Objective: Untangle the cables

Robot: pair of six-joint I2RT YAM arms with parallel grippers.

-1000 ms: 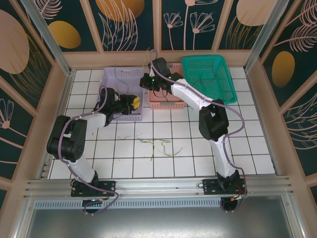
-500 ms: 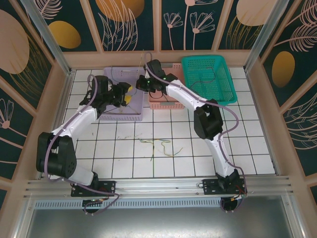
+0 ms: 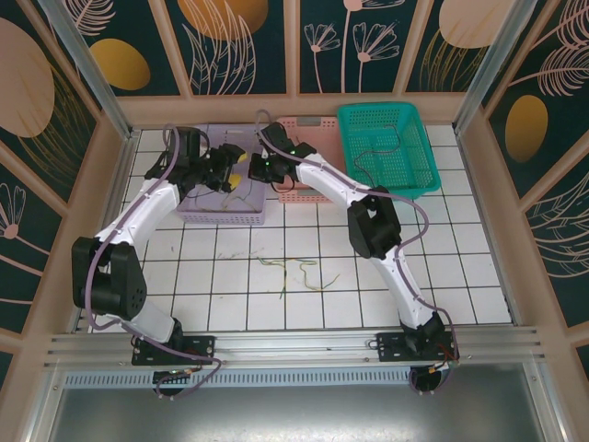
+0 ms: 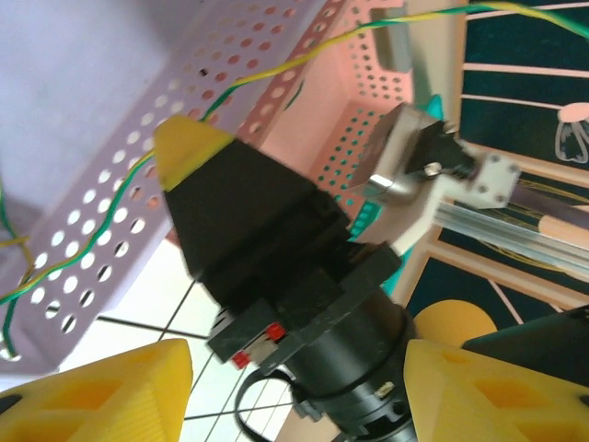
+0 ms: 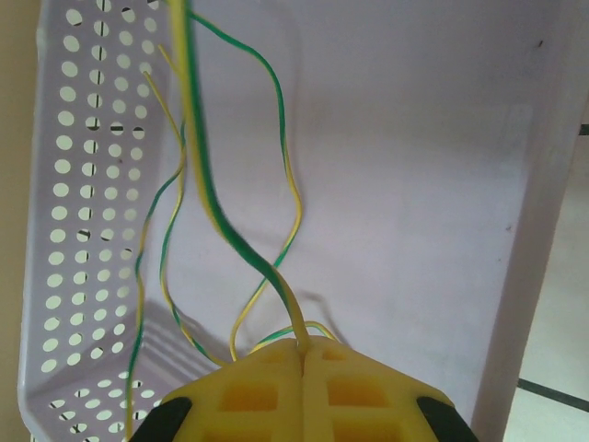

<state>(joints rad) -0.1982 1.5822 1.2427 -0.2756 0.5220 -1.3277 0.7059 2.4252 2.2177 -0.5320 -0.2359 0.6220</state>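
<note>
White-tiled tabletop (image 3: pixel 442 276) inside a wooden-framed enclosure with dark teal flower panels. Three perforated baskets stand in a row along the far edge: lilac basket (image 3: pixel 230 217), pink basket (image 3: pixel 317 122), teal basket (image 3: pixel 414 175). The right tool (image 5: pixel 302 345) reaches over the lilac basket with its yellow fingers (image 5: pixel 248 401) pressed together on a yellow-green cable (image 5: pixel 221 216). From the pinch, the cable's long axis runs nearly straight away from the fingertips, along the basket's length toward its far end. Slack yellow and green strands (image 5: pixel 281 138) curve beside it over the basket floor. The left tool (image 4: pixel 296 359) is just beside the right one at the lilac basket's right wall, its jaws wide apart and gripping nothing. In the left wrist view, a yellow-green wire slants from upper right to lower left across that perforated wall. A loose tangle of cables (image 3: pixel 296 271) lies on bare tiles mid-tabletop, well apart from the baskets. Its strands lie mostly left to right, and one trails toward the near edge. A dark cable (image 3: pixel 379 147) curls inside the teal basket.
</note>
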